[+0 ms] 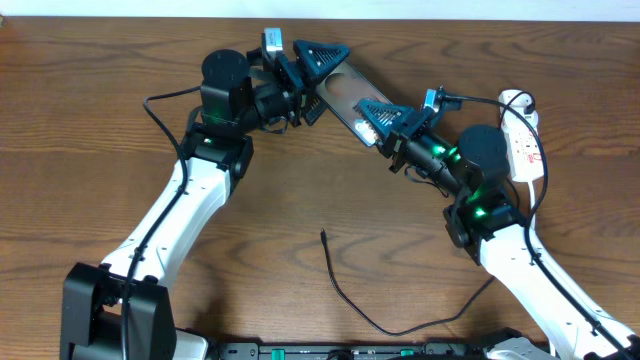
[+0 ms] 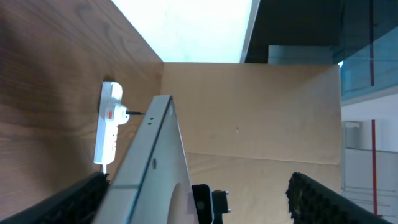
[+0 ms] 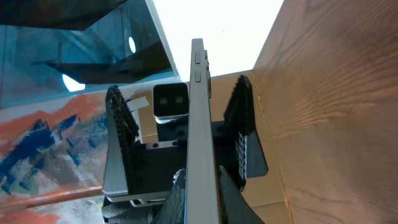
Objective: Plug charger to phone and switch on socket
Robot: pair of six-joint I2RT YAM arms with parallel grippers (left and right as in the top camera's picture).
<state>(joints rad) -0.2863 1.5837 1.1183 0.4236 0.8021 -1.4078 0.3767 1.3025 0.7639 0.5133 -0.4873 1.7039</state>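
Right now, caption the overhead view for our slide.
Right gripper clamps the phone, left gripper open around it, charger cable's free end lying on the table.

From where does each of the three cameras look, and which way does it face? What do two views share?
Overhead: above the table, facing straight down at the phone, charger and socket; left arm, right arm, left gripper and right gripper show.
Left wrist: on the left arm, facing along the phone's edge toward the socket; its own fingers show, spread.
Right wrist: on the right arm, facing along the phone toward the left gripper; its own fingers clamp the phone.
Shared: both wrist views show the phone edge-on.
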